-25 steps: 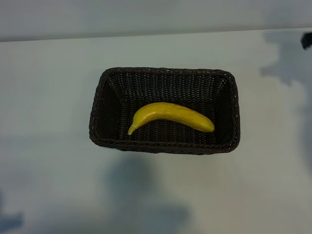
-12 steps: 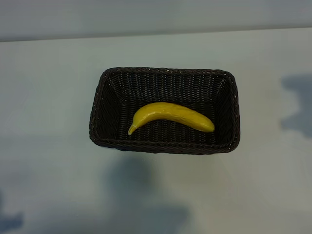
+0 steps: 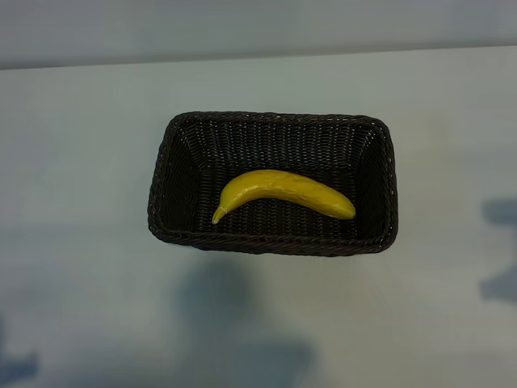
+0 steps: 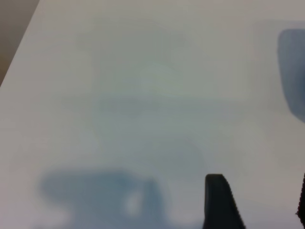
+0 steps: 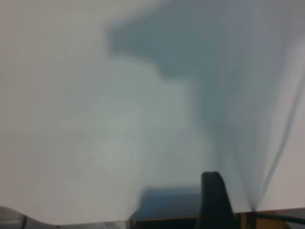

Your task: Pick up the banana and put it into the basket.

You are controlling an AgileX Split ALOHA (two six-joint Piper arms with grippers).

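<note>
The yellow banana (image 3: 283, 194) lies on the floor of the dark brown wicker basket (image 3: 166, 162) at the middle of the table, stem end toward the left. Nothing touches it. Neither arm appears in the exterior view. My left gripper (image 4: 259, 193) hangs open over bare white table, with one dark finger (image 4: 218, 200) showing and a sliver of the other at the frame edge. In the right wrist view, one dark finger (image 5: 213, 198) of my right gripper stands over bare table near its edge, with nothing beside it. Banana and basket are out of both wrist views.
White tabletop (image 3: 81, 283) surrounds the basket on all sides. Arm shadows fall on it in front of the basket (image 3: 234, 323) and at the right edge (image 3: 501, 242). The table's edge (image 5: 167, 220) shows in the right wrist view.
A dark part of the right arm at the upper right corner has left the exterior view. Its shadow has slid down the right edge. Banana and basket have not moved.
</note>
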